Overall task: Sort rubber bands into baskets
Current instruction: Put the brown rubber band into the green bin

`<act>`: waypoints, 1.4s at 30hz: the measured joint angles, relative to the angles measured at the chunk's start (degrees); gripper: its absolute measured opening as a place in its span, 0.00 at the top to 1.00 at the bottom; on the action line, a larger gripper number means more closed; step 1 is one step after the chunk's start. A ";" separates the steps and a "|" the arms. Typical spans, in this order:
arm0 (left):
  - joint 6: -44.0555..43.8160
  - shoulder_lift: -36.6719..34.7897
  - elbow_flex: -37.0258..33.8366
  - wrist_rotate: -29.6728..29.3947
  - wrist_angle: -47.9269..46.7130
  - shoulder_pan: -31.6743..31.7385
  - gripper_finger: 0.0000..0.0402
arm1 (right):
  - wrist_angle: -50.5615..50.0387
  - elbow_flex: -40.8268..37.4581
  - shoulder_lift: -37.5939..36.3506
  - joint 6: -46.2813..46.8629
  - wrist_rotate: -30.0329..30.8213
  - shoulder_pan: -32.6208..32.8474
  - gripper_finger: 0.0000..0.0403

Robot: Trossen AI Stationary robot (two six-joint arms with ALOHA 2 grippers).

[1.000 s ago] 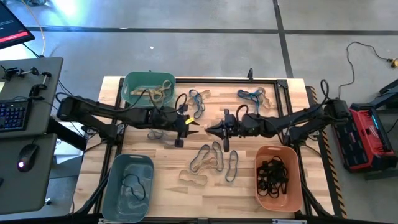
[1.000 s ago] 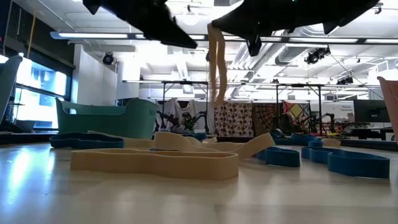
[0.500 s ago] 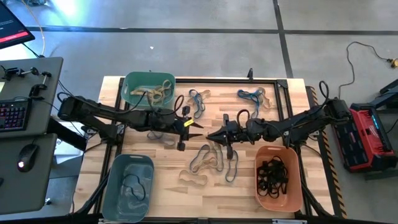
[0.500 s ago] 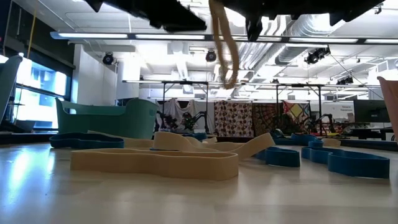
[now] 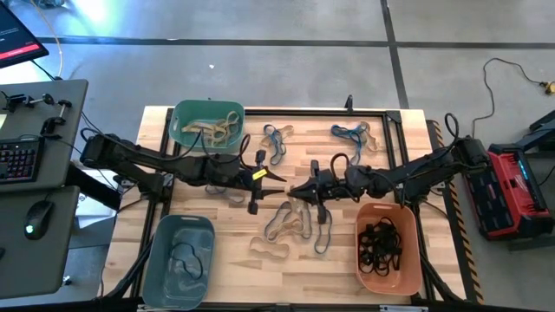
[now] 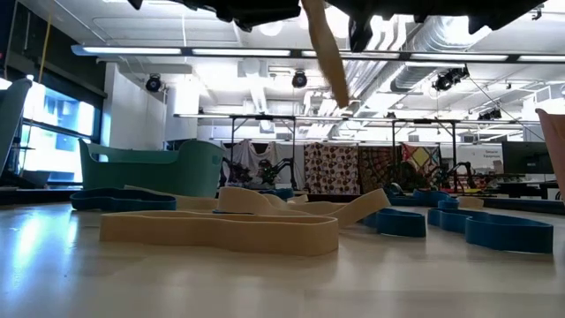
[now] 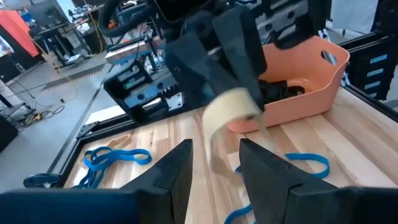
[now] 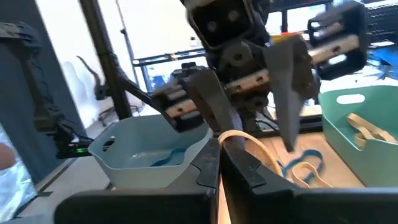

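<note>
Above the table's middle my two grippers face each other tip to tip. My right gripper (image 5: 292, 190) (image 8: 219, 158) is shut on a tan rubber band (image 6: 328, 55) (image 7: 229, 116). My left gripper (image 5: 279, 179) (image 7: 214, 149) is open, its fingers (image 8: 289, 84) standing either side of the band's loop; whether they touch it I cannot tell. More tan and blue rubber bands (image 5: 290, 221) (image 6: 221, 231) lie flat on the wood. The teal basket (image 5: 179, 121) holds tan bands, the grey-blue basket (image 5: 156, 251) a single dark blue one, and the orange basket (image 5: 364, 217) black ones. My right gripper pinches the tan band between its two shut fingers at one end of the loop (image 8: 226, 137). The fingers lie about level and point toward the table's left. The band's free part (image 6: 340, 93) hangs slack and slanted below them, clear of the table.
Blue and tan bands lie at the far side (image 5: 276, 139) (image 5: 351, 134) and near the middle (image 5: 325, 230) (image 5: 277, 251). A black frame (image 5: 395, 117) edges the table. The teal basket stands far left, the grey-blue near left, the orange near right.
Both grippers have tipped up toward level and drifted a little toward the table's near edge, still tip to tip. The tan band, which hung straight down from my right gripper, has swung aside and now hangs slanted and higher.
</note>
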 joint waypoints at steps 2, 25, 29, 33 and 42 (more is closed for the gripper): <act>0.00 0.02 0.00 -0.02 -0.07 0.00 0.69 | 0.79 0.00 0.00 0.02 -1.15 0.02 1.00; 2.61 0.10 0.00 4.03 4.60 -0.24 0.70 | 2.15 0.00 0.00 0.22 -2.65 0.04 1.00; 2.95 0.20 0.00 6.12 4.53 -0.24 0.70 | 3.14 0.00 0.00 1.11 -3.75 0.04 1.00; 3.82 0.20 0.00 6.45 4.55 -0.61 0.72 | 3.28 0.00 0.00 1.11 -3.90 0.06 1.00; 5.48 0.20 0.00 6.42 5.80 -1.11 0.86 | 3.90 0.00 0.00 1.11 -4.09 0.07 1.00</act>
